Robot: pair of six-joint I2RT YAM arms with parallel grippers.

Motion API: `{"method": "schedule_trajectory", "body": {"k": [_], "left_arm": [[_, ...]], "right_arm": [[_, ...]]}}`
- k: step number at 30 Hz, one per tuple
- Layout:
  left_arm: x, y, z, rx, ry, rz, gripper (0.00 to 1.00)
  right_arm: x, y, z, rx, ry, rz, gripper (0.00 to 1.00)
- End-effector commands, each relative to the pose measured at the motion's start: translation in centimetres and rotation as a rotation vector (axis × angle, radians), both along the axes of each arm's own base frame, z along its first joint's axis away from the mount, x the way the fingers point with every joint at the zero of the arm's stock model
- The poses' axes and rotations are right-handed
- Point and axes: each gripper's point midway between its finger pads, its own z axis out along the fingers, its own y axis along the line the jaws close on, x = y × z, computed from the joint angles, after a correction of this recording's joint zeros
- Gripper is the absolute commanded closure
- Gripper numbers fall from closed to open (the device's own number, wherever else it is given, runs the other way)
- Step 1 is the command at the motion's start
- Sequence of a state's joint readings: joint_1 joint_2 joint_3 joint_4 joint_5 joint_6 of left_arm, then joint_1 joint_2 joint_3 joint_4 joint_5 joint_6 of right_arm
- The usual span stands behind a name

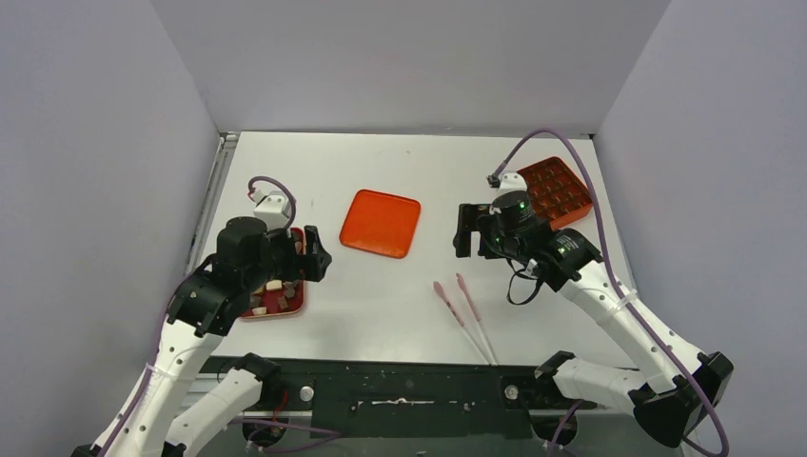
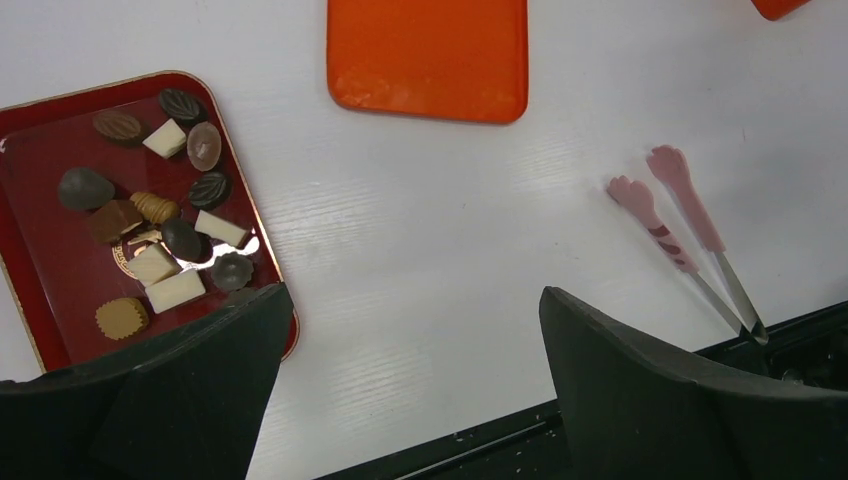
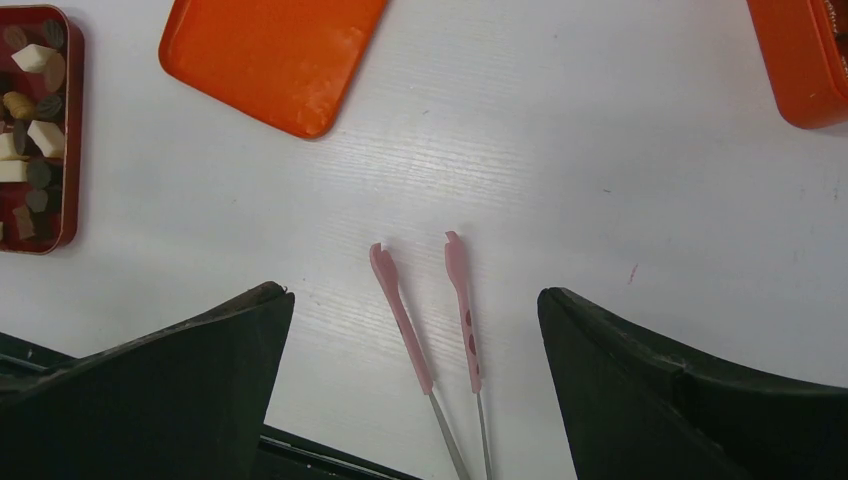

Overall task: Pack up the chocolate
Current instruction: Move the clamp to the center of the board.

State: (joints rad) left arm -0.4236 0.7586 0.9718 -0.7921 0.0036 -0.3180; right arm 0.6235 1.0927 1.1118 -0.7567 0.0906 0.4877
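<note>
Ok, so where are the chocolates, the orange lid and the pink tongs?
chocolate (image 2: 183, 238): left wrist view, on a dark round piece near the middle of the pile.
orange lid (image 1: 381, 223): top view, on the middle of its flat face.
pink tongs (image 3: 400, 315): right wrist view, on the left pink arm.

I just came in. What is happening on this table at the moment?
Two robot arms are set to pack chocolate, but neither holds anything. The left gripper is open beside the red tray, where the chocolate pieces lie. The right gripper is open above the pink tongs, which lie on the table. The orange lid lies flat mid-table, and the orange compartment box at the far right looks unfilled.
</note>
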Motion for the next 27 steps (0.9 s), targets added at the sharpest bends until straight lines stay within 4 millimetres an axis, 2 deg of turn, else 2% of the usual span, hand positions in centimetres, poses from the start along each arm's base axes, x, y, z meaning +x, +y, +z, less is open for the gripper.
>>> {"method": "schedule_trajectory", "body": {"k": [1,4,9,14,18,24,27], "left_arm": [[0.4,0.1,2.1,-0.023,-0.078,0.003,0.05],[0.3,0.3,2.0,-0.025,-0.086,0.011,0.04],[0.4,0.8,1.6,-0.007,-0.084,0.036,0.04],[0.4,1.3,0.4,0.007,-0.065,0.07,0.04],[0.3,1.6,-0.2,0.011,-0.05,0.087,0.04],[0.0,1.9,-0.8,0.019,-0.063,0.086,0.04],[-0.3,2.1,-1.0,0.028,-0.072,0.081,0.04]], "right_arm": [[0.9,0.8,2.0,0.044,-0.067,0.002,0.0],[0.9,0.6,1.6,0.039,-0.066,-0.011,0.0],[0.8,-0.7,-0.4,-0.061,-0.024,-0.022,0.0],[-0.5,-0.3,-2.2,-0.09,0.047,0.035,0.02],[-1.8,0.8,-4.6,-0.099,0.107,0.087,0.05],[-3.0,1.6,-9.5,-0.172,0.211,0.118,0.08],[-3.7,2.0,-11.0,-0.198,0.239,0.122,0.09]]}}
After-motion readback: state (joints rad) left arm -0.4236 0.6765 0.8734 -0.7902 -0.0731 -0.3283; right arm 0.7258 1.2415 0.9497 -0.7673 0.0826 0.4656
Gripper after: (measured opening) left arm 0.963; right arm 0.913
